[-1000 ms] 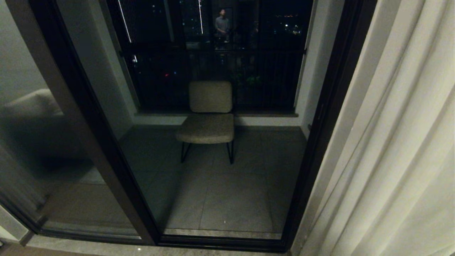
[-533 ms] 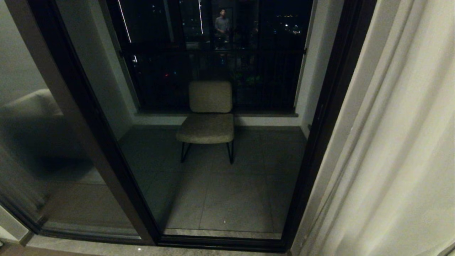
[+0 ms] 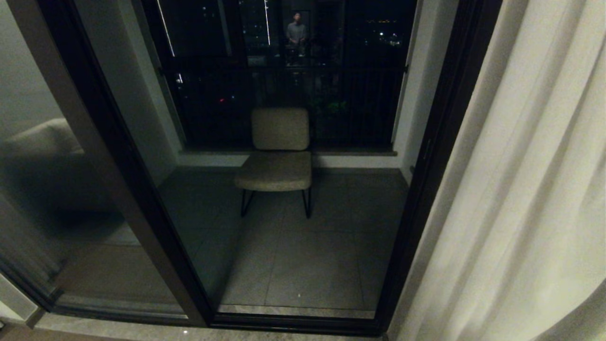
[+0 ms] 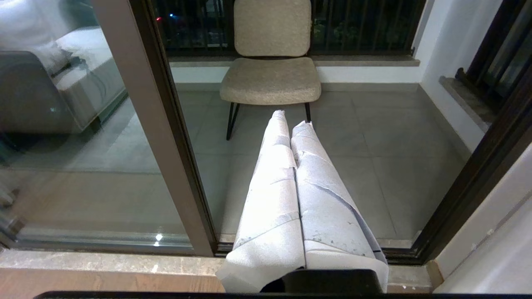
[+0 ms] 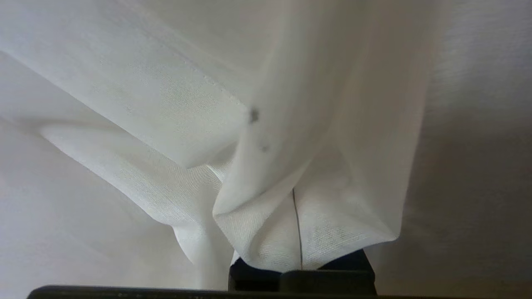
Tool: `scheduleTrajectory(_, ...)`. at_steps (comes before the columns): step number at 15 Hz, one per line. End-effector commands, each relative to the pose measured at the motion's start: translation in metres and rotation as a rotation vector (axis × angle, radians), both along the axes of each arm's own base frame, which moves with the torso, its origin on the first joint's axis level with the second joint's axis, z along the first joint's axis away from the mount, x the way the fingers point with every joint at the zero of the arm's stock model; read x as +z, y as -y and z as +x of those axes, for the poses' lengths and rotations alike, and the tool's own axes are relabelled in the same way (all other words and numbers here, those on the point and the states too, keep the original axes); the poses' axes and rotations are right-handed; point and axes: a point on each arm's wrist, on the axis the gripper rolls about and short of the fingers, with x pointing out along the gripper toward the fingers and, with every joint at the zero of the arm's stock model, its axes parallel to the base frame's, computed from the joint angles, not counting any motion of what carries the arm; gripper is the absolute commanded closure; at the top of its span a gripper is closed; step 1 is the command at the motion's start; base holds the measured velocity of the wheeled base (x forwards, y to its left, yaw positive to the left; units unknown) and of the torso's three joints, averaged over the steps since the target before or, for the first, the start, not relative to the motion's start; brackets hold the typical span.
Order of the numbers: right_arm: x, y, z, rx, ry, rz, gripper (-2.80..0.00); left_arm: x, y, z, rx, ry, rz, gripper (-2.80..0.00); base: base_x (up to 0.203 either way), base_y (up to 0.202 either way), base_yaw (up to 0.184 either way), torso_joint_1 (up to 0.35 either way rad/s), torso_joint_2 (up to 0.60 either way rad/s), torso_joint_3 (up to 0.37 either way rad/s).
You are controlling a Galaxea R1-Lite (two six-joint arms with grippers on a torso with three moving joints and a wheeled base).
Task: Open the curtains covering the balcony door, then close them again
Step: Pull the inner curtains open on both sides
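The curtain hangs bunched at the right side of the head view, its cream folds running from top to bottom beside the dark frame of the balcony door. The glass is uncovered, so the balcony shows through it: a beige padded chair on thin black legs stands on grey floor tiles in front of a dark railing. High in the glass a person appears small and dim against the night lights. A second pane on the left carries a faint reflection of a sofa.

No brand, label or readable writing shows anywhere in the pictures.

The left gripper appears only in its own wrist view. Its two fingers are wrapped in white tape and pressed together, closed on nothing, pointing toward the chair and the door's lower track.

The right gripper is seen only in its wrist view, buried in the curtain. Pale woven fabric drapes over and around the fingers, hiding them almost fully; a dark seam line runs down between them. The fingers are closed, with a fold pinched between them. A hemmed edge crosses the cloth above.
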Motion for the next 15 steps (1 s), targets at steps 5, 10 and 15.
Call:
scheduleTrajectory(5, -0.012, -0.050, 0.016, 0.202, -0.019, 0.006, 0.00, 0.000, 0.000, 0.000, 0.000, 0.001, 0.000, 0.00, 0.000, 0.000, 0.000, 0.000, 0.00, 0.000)
scheduleTrajectory(10, -0.018, -0.049, 0.018, 0.199, -0.037, 0.022, -2.80, 0.000, 0.000, 0.000, 0.000, 0.001, 0.000, 0.00, 0.000, 0.000, 0.000, 0.000, 0.00, 0.000)
scheduleTrajectory(15, -0.026, -0.059, -0.001, 0.195, -0.063, 0.047, -2.80, 0.000, 0.000, 0.000, 0.000, 0.001, 0.000, 0.00, 0.000, 0.000, 0.000, 0.000, 0.00, 0.000)
